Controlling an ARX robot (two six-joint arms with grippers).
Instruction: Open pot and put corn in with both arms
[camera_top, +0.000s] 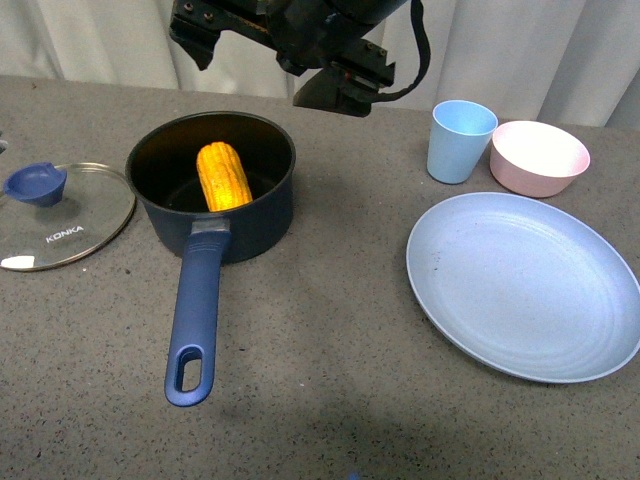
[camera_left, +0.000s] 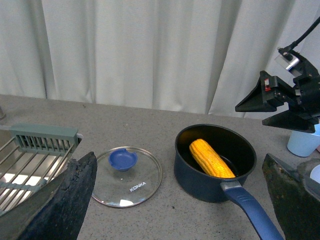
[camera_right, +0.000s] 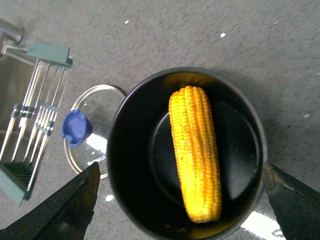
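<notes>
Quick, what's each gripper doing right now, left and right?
Left gripper: open, holding nothing.
Right gripper: open, empty, above the pot holding the corn.

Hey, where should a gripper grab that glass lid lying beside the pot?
By the blue knob at the centre of the glass lid, coming straight down from above. The lid lies flat with the knob upward, its only raised part; the thin rim sits against the table.

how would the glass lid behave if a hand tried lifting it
The glass lid looks rigid but probably fragile, being clear glass. Lying flat on the table, its thin rim likely gives little purchase; the blue knob seems the safer grip. Pushed, it should slide rather than roll.
</notes>
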